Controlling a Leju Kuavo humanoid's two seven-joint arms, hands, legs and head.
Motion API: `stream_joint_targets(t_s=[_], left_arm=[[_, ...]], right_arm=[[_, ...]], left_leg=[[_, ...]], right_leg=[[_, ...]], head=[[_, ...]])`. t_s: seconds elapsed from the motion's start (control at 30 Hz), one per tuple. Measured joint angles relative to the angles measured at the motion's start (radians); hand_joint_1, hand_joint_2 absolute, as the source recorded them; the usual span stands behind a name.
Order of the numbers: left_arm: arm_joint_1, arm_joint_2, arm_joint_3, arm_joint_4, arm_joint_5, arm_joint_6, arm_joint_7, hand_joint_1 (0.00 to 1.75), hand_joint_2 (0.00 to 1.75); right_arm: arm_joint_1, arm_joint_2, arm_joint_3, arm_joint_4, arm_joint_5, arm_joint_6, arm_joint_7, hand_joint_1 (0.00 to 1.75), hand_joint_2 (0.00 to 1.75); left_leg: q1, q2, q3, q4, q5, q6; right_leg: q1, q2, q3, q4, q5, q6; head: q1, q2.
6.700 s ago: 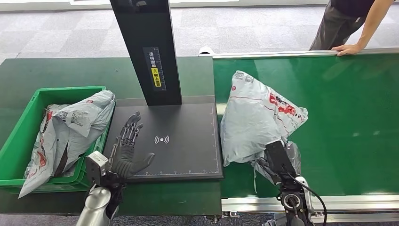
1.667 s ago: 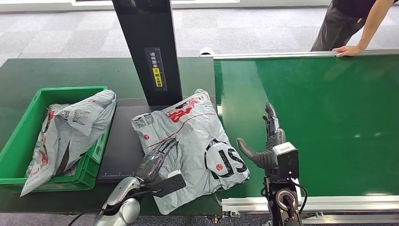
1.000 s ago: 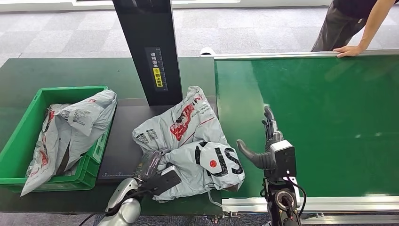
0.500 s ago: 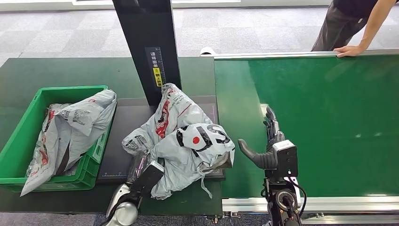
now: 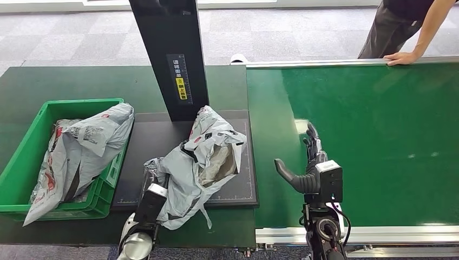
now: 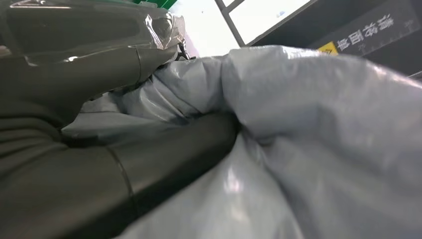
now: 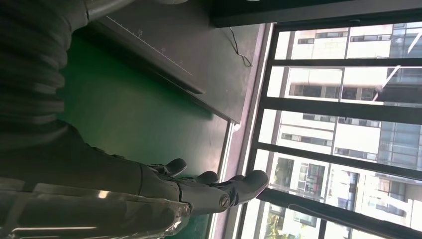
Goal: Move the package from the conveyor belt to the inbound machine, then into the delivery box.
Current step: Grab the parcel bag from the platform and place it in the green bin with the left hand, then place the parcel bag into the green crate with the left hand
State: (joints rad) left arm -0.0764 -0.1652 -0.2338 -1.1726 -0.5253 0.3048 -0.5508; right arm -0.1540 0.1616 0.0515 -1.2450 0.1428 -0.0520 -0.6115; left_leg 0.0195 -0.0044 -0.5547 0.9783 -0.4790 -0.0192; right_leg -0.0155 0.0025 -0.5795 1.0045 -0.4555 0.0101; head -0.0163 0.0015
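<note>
Left hand clamps grey package, bunched over inbound machine for transfer; right hand fingers apart, idle above conveyor belt.

The grey package covers most of my left hand, so I cannot see how my fingers sit in its folds. Up close at my left wrist the plastic is a blur. The person by the belt is cut off above the waist.
</note>
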Motion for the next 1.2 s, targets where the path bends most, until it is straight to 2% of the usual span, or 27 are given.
stream_joint_targets(t_s=[0.2, 0.37, 0.57, 0.73, 0.87, 1.07, 1.2], left_arm=[[0.005, 0.000, 0.000, -0.015, 0.018, 0.001, -0.014, 1.72, 0.00], [0.007, 0.002, -0.005, -0.061, 0.151, 0.038, -0.117, 1.72, 0.00], [0.009, 0.052, -0.092, -0.230, 0.321, 0.174, -0.148, 1.74, 0.00], [0.025, 0.087, -0.149, -0.419, 0.420, 0.160, -0.150, 1.75, 0.00], [0.048, 0.108, -0.161, -0.572, 0.430, 0.197, -0.150, 1.75, 0.00], [0.050, 0.155, -0.171, -0.777, 0.403, 0.359, -0.150, 1.75, 0.00], [0.052, 0.164, -0.146, -0.859, 0.256, 0.386, -0.150, 1.75, 0.00]], right_arm=[[-0.003, -0.006, 0.007, 0.004, -0.003, -0.001, 0.000, 0.00, 1.75], [-0.005, -0.008, 0.010, 0.007, -0.017, -0.009, -0.001, 0.00, 1.75], [-0.016, -0.012, 0.019, 0.019, -0.030, -0.012, -0.004, 0.00, 1.75], [-0.024, -0.015, 0.025, 0.031, -0.035, -0.013, -0.006, 0.00, 1.75], [-0.024, -0.018, 0.029, 0.035, -0.036, -0.013, -0.008, 0.00, 1.75], [-0.023, -0.022, 0.033, 0.041, -0.040, -0.014, -0.015, 0.00, 1.75], [-0.023, -0.023, 0.035, 0.043, -0.045, -0.018, -0.018, 0.00, 1.75]], left_leg=[[0.000, 0.000, 0.000, 0.000, 0.000, 0.000], [0.000, 0.000, 0.000, 0.000, 0.000, 0.000], [0.000, 0.000, 0.000, 0.000, 0.000, 0.000], [0.000, 0.000, -0.001, 0.000, 0.000, 0.000], [0.000, 0.000, -0.001, 0.000, 0.000, 0.000], [0.000, 0.000, -0.001, 0.000, 0.000, 0.000], [0.000, 0.000, -0.001, 0.000, 0.000, 0.000]], right_leg=[[0.000, 0.000, 0.000, 0.000, 0.000, 0.000], [0.000, 0.000, 0.000, 0.000, 0.000, 0.000], [0.000, 0.000, 0.000, 0.000, 0.000, 0.000], [0.000, 0.000, 0.000, 0.000, 0.000, 0.000], [0.000, 0.000, -0.001, 0.000, 0.000, 0.000], [0.001, 0.000, -0.001, 0.000, 0.000, 0.000], [0.000, 0.000, -0.001, 0.000, 0.000, 0.000]], head=[[0.000, 0.000], [0.000, 0.000], [0.000, 0.000], [0.000, 0.000], [0.000, 0.000], [0.000, 0.000], [0.000, 0.000]])
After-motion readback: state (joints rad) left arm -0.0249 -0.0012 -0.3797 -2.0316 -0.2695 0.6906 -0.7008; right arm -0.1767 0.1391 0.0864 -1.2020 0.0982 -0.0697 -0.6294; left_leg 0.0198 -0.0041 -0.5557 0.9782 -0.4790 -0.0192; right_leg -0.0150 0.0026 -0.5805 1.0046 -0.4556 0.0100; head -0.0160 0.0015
